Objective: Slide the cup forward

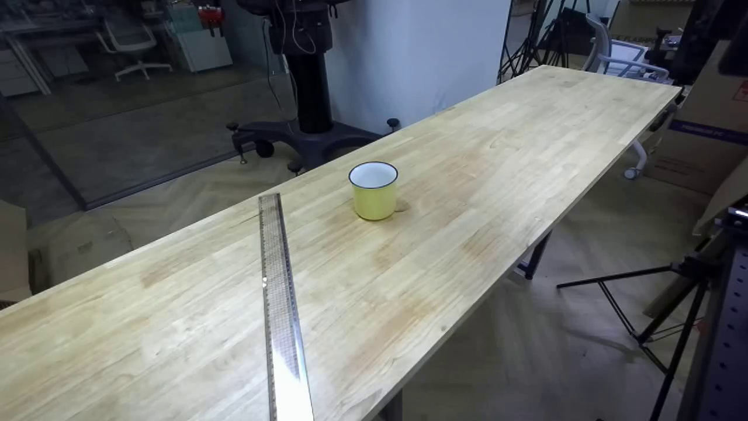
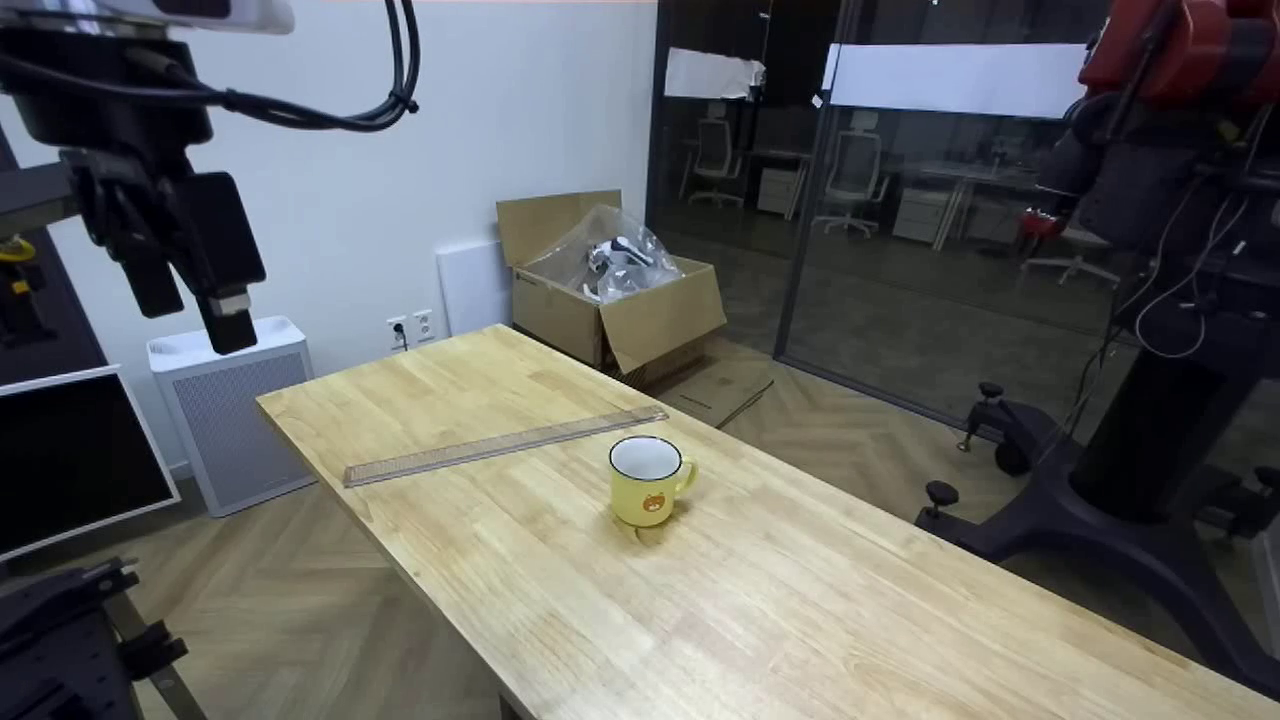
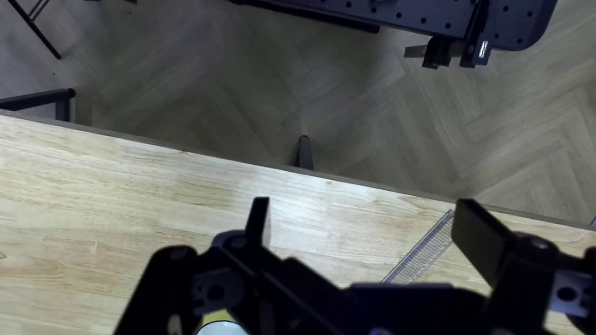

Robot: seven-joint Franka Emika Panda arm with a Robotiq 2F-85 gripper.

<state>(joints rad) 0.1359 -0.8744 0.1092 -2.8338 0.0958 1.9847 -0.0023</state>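
Note:
The yellow cup with a white inside and dark rim line stands upright on the wooden table in both exterior views [image 1: 375, 203] [image 2: 636, 500]. Its handle and a small bear print show in an exterior view. In the wrist view only a bit of the cup [image 3: 220, 318] shows at the bottom, mostly hidden behind the gripper. My gripper [image 2: 196, 318] is high at the upper left of an exterior view, above and well apart from the cup. In the wrist view the gripper [image 3: 361, 207] has its fingers wide apart with nothing between them.
A clear ruler [image 1: 280, 292] lies across the wooden table [image 1: 467, 234], near the cup; it also shows in the wrist view [image 3: 421, 253]. A dark wheeled stand [image 2: 1110, 500] and an open cardboard box [image 2: 560, 315] stand on the floor beside the table.

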